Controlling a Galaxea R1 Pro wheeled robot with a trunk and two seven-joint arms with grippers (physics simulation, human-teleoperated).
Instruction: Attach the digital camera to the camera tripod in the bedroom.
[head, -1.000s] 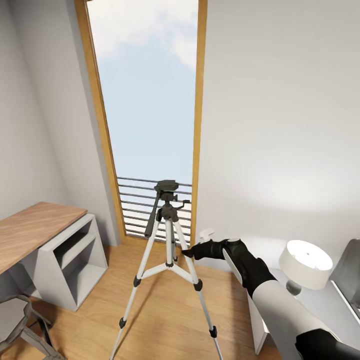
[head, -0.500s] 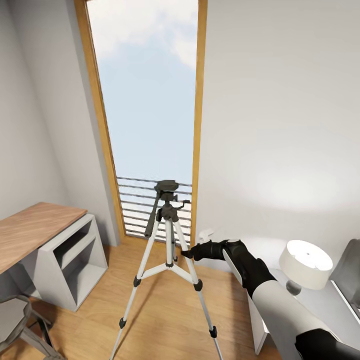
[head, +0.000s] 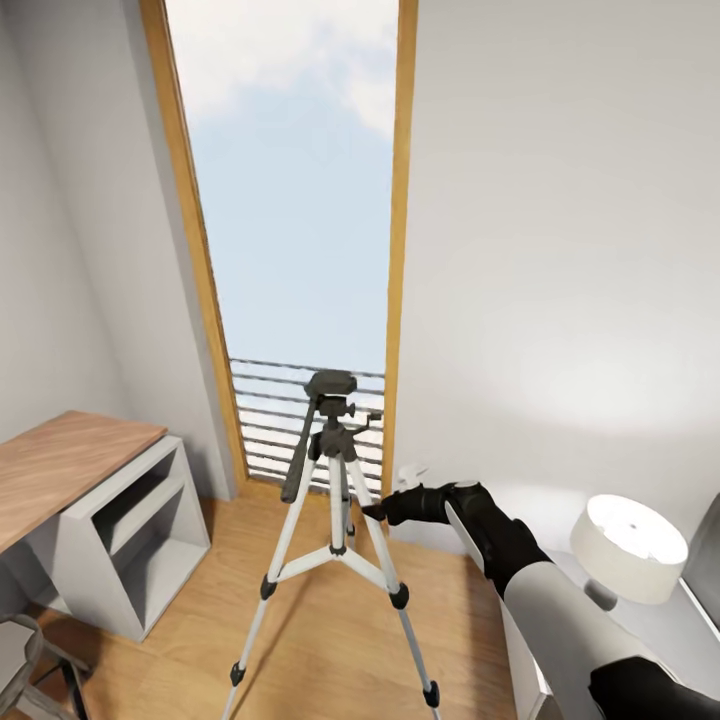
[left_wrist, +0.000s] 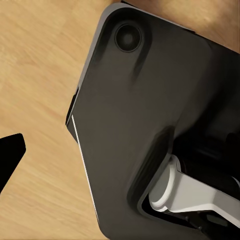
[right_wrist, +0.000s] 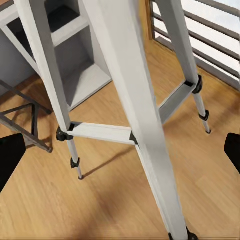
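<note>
One tall window had a wood frame. One wood-topped desk stood at left. One tripod, three silver legs, stood on the wood floor. The right tool reached it, spread wide.

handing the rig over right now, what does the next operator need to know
Right gripper: reaching toward the tripod, close beside its right leg at mid-height. The right wrist view shows both fingertips spread with the legs between them, so open and holding nothing.
Left gripper: one dark fingertip shows over the wood floor; open or shut cannot be told.
Tripod stands upright on the floor before the tall window, desk on its left. Its head is bare.
Done: robot is at the tripod.
Left: the camera is not on the tripod; it must be brought and attached.
</note>
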